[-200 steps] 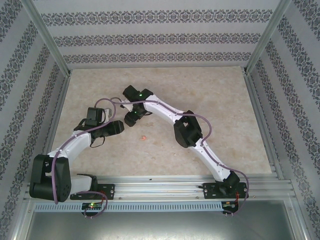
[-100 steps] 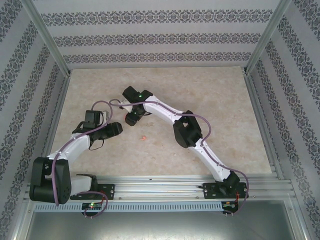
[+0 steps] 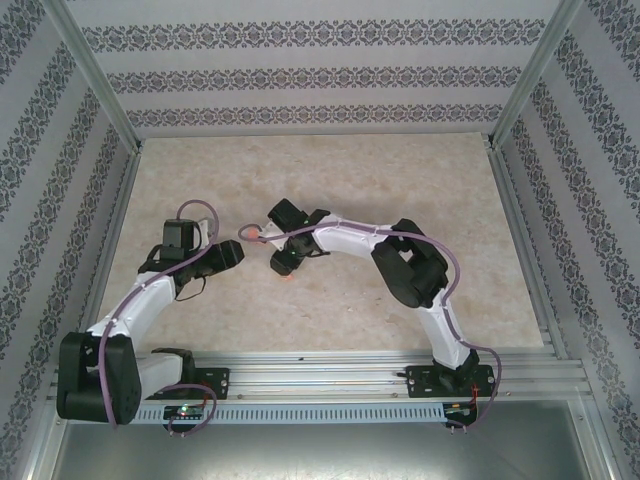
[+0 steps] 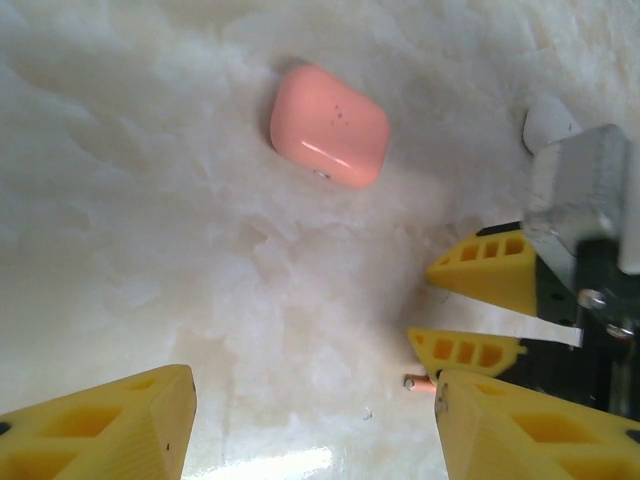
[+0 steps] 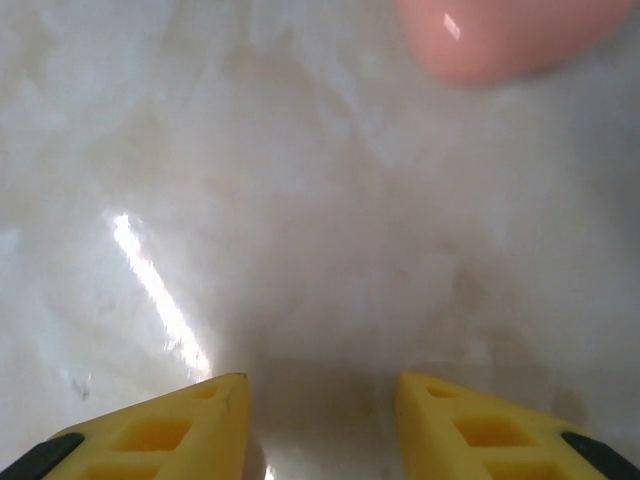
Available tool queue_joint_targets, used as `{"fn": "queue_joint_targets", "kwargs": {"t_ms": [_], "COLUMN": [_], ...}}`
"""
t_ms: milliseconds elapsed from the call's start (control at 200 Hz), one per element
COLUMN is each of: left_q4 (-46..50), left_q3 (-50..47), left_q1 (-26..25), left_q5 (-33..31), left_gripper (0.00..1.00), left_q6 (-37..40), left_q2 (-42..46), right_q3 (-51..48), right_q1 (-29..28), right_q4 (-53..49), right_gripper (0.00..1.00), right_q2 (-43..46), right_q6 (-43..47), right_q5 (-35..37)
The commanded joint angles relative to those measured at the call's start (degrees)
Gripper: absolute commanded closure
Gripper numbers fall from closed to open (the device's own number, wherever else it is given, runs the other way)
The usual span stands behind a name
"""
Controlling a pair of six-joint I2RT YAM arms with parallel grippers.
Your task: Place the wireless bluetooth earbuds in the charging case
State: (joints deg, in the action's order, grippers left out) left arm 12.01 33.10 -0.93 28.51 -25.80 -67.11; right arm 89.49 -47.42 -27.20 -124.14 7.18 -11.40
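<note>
I see the big table (image 3: 400, 180) first: flat, pale and cloudy like marble, with a bit of shine. Walls (image 3: 300, 80) with dark flowery stripes stand around it. My two arms are smooth white shells with black joints and thin purple cables. The left arm (image 3: 150, 290) bends in from the left, and the right arm (image 3: 400, 255) curves over toward the middle. The left gripper (image 4: 312, 385) hangs above bare table, its chunky yellow fingers (image 4: 100, 430) spread wide with nothing between them. The right gripper (image 5: 320, 385) has the same yellow wedge fingers (image 5: 500, 430), set apart with only table in the gap, so it holds nothing. The coral case (image 4: 328, 125) is a smooth, glossy, rounded pebble on the table ahead of both grippers, and it looks closed. The coral earbud (image 4: 418, 381) is a tiny stub on the table just beside one right finger, not in the case. A small white rounded thing (image 4: 548, 120) peeks out behind the right gripper; I cannot tell what it is. Since a second ago the right arm has swung nearer to me and its gripper now sits over the earbud. The case has come into sight from above, and the left arm has hardly moved. The earbud lies where it did. I count two arms, two grippers, one case and one earbud.
</note>
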Motion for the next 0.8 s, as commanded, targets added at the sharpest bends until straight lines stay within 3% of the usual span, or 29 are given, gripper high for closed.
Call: {"fn": "queue_joint_targets", "kwargs": {"t_ms": [0, 180, 305, 794], "left_q4": [-2.5, -3.3, -2.3, -2.2], "left_q3": [-0.3, 1.2, 3.9, 11.0], "left_q1": [1.0, 1.3, 2.3, 5.5], "left_q5": [3.1, 1.3, 0.9, 4.1], "left_gripper": [0.36, 0.38, 0.41, 0.42], "left_q6": [-1.7, -5.4, -8.1, -9.8], "left_q2": [-2.0, -6.2, -10.1, -18.7], "right_q3": [-3.3, 3.3, 11.0, 41.3], "right_q1": [-0.5, 2.0, 4.4, 4.5], "right_q4": [0.3, -1.6, -3.0, -18.2], "right_gripper": [0.53, 0.37, 0.34, 0.24], "right_q2": [2.5, -0.3, -4.9, -23.3], "right_q6": [-2.4, -4.4, -6.3, 2.5], "right_q5": [-0.8, -2.6, -6.8, -8.3]}}
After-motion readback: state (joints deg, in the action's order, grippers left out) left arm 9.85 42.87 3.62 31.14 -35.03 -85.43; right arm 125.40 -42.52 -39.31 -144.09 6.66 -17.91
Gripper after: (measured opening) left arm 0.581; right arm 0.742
